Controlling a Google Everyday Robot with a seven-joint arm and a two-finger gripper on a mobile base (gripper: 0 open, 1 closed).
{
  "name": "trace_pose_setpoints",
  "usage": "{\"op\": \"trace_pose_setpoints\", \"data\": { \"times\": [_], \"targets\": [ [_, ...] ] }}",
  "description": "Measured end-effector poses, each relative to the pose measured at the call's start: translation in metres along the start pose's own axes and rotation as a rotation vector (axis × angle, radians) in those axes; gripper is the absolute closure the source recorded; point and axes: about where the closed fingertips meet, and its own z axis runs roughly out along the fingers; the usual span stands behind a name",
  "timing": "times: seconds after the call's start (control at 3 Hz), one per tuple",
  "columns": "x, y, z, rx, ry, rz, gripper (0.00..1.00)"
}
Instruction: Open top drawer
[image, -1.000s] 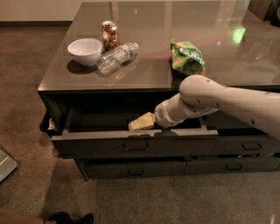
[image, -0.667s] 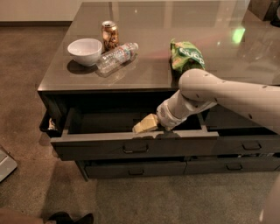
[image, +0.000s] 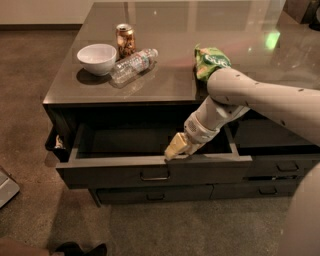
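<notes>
The top drawer (image: 115, 172) is a wide dark grey drawer under the table top. It stands pulled out towards me, and its plain grey inside (image: 135, 142) shows. Its small loop handle (image: 155, 176) sits at the middle of the front panel. My gripper (image: 176, 148), with yellowish tips, reaches down from the right. It rests at the top edge of the drawer front, just above and right of the handle. My white arm (image: 260, 97) crosses the table's right front corner.
On the table top (image: 165, 80) stand a white bowl (image: 97, 58), a can (image: 125, 40), a lying clear bottle (image: 132, 64) and a green snack bag (image: 210, 61). Shallower dark drawers (image: 155, 196) sit below and to the right (image: 287, 166). A pale object (image: 6, 187) lies on the carpet at left.
My gripper has shifted a little to the right along the drawer's front edge and my arm's elbow has risen. The drawer has come open a little further towards me.
</notes>
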Motion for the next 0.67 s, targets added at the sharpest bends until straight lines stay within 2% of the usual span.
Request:
{"op": "trace_pose_setpoints", "data": {
  "times": [0.33,0.67],
  "targets": [
    [0.0082,0.0023,-0.001,-0.036,0.067,-0.046,0.6],
    [0.0141,0.0038,-0.001,-0.059,0.113,-0.074,0.73]
  ]
}}
